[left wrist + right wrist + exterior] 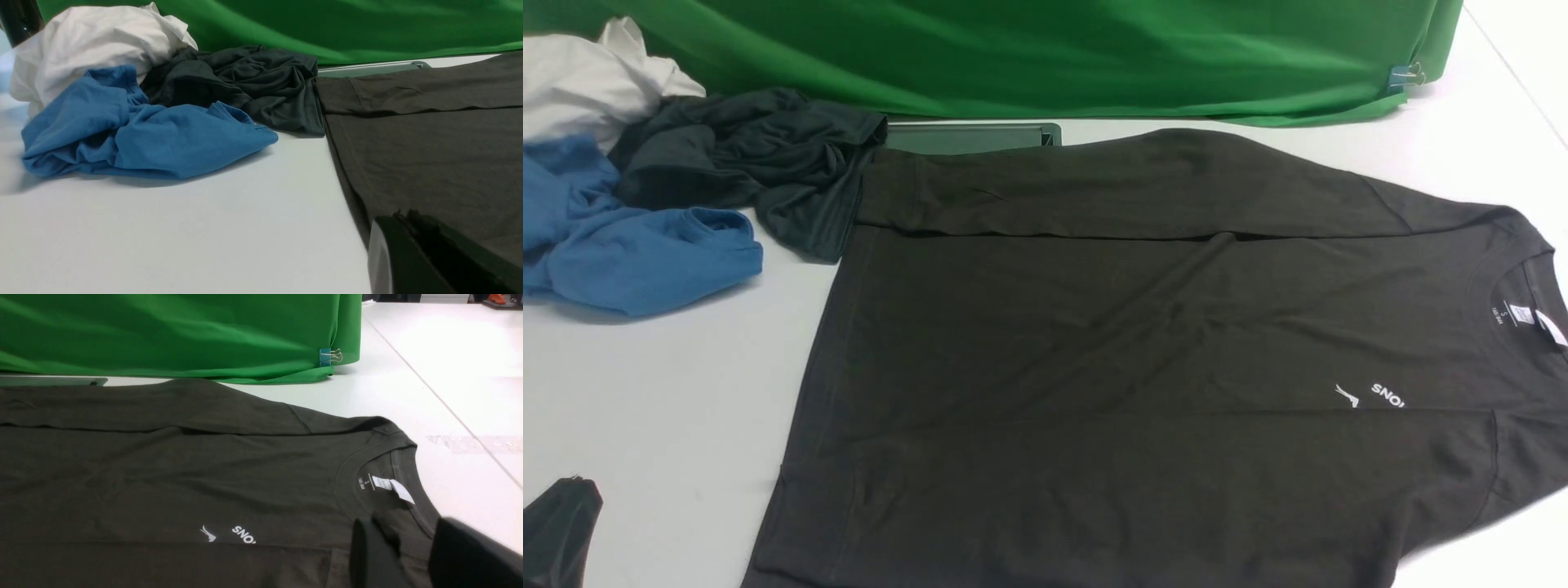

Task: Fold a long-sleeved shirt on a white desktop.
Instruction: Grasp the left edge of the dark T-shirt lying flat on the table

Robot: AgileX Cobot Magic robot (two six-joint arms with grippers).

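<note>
Left claw point(402, 222) is closed w/ nothing in it, low over the white desktop point(670, 392) off the hem end of the long-sleeved shirt point(1094, 343). Right claw point(408, 539) has its jaws apart, empty, hanging over the shoulder area by the collar point(380, 457). We see the shirt lying flat, chest up, collar to our right, hem to our left. The far sleeve point(1111, 196) is laid along the body, and a near flap is folded over, cutting the logo point(1347, 396). We judge it light, soft & limp: it'll drape and sag, won't keep a crease w/o pressing, and prob. slides easily on the smooth top. Best holds, imo: pinch all layers at the collar-end and hem-end edges, near the corners, so the fold carries evenly. No box, bin or tray in view; only a grey hatch point(972, 137) in the table, partly under the shirt, contents unseen. Loose pile far left: blue garment point(645, 253), white garment point(580, 82), black garment point(752, 163), the last seemingly touching the sleeve end.
</note>
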